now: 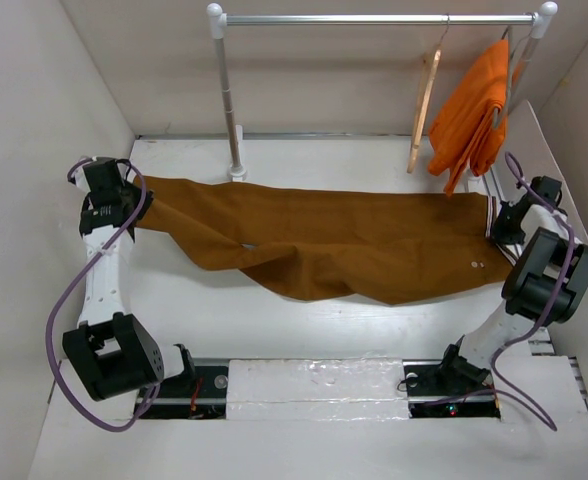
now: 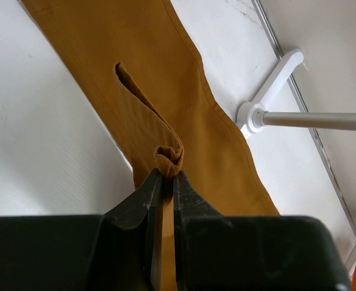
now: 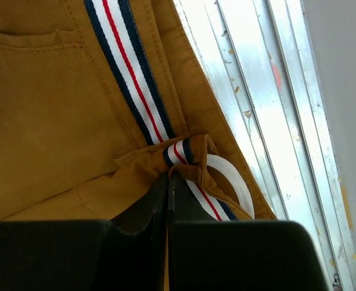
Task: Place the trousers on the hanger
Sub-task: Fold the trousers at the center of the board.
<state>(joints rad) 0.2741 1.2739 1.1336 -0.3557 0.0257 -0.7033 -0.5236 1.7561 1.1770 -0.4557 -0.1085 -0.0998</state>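
Rust-brown trousers [image 1: 334,245] lie stretched across the white table [image 1: 274,330], left gripper [image 2: 166,176] pinched tight on a leg hem, right gripper [image 3: 168,182] clamped on the striped waistband. Wooden hanger [image 1: 426,100] hangs on the rail [image 1: 374,18] behind.

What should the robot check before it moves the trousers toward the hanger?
1. Left gripper shut on trousers, leg end: ok.
2. Right gripper shut on the striped waistband: ok.
3. Trousers stretched between both grippers: ok.
4. Hanger on the rail, bare: ok.
5. Room beside hanger: not ok, orange garment hangs close to it.
6. Grip firm enough to lift: cannot tell.
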